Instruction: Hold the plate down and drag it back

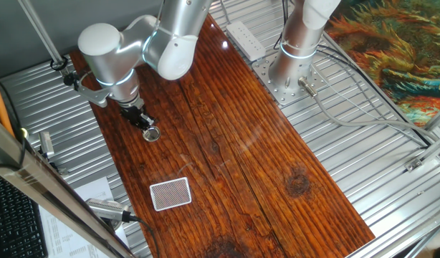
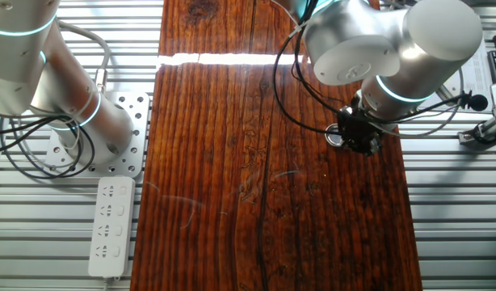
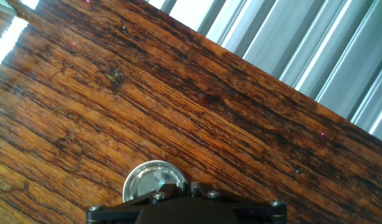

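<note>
We saw the plate [image 1: 152, 134] at the left of one fixed view, on the wooden table [image 1: 263, 165], the gripper [image 1: 146, 125] closed on its rim, one finger inside and one outside. The card [image 1: 170, 193] lay apart.

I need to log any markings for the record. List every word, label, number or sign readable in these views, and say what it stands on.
No text can be read.
Sheet of paper beside the table: printed lines, too small and blurred.
Card: red cross-hatch only, no words.
Plate under the tool: no marking visible.
Power strip: no legible label.
</note>
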Motion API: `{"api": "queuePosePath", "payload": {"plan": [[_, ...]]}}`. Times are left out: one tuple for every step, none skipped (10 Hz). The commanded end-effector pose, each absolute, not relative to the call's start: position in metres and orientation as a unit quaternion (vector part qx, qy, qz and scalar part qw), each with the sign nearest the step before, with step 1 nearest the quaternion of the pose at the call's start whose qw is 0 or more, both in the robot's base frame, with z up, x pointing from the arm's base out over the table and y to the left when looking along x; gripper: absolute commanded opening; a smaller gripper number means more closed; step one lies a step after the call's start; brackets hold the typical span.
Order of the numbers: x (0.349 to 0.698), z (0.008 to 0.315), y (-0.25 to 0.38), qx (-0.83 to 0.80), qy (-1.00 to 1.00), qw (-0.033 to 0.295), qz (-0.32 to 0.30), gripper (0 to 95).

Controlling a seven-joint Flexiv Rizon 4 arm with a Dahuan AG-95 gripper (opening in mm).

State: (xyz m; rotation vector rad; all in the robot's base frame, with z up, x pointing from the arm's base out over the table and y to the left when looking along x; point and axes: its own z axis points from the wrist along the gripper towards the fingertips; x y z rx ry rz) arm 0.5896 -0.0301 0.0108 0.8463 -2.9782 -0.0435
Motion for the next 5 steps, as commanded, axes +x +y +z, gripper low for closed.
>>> {"api": "queuePosePath", "payload": {"plan": [[0.5907,0.0104,-0.0316,0.272,-0.962,0.02,-0.022,0.0],[0.5907,0.01,-0.0317,0.271,-0.962,0.019,-0.024,0.0],[0.5907,0.0098,-0.032,0.271,-0.962,0.019,-0.023,0.0],[0.5907,0.0102,-0.0334,0.273,-0.962,0.019,-0.023,0.0],[0.5907,0.0109,-0.0356,0.275,-0.961,0.02,-0.023,0.0]]}}
